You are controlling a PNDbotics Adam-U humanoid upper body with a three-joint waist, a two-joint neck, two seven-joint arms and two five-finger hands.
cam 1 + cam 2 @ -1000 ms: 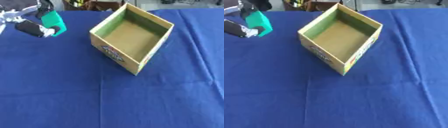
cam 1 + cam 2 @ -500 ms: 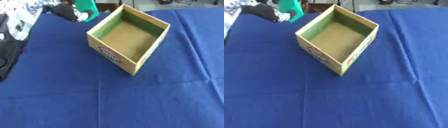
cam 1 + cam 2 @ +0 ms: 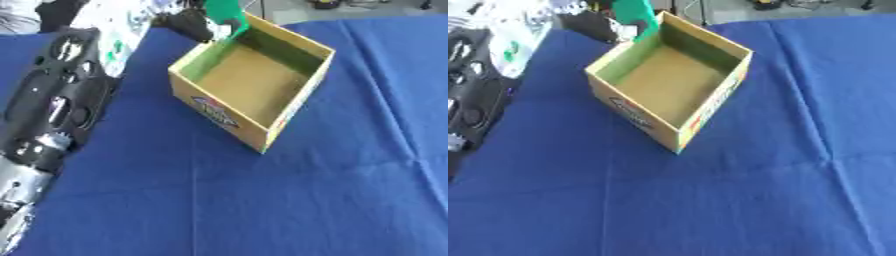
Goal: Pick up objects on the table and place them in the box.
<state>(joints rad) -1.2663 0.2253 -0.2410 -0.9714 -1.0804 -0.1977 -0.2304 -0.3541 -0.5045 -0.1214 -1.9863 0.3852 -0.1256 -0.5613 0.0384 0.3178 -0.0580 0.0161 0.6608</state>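
Currently the left hand (image 3: 194,24) grips a green object (image 3: 221,11) held above the far-left corner of the box (image 3: 254,85); released from there it could strike the rim and drop outside onto the blue cloth (image 3: 332,200); no right hand shows.

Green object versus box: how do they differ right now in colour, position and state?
The green object is solid green; the box is yellow outside with a printed label and a brown floor. The green object is held up in the left hand at the box's far left corner; the box rests on the blue table. The box stands open and looks empty.
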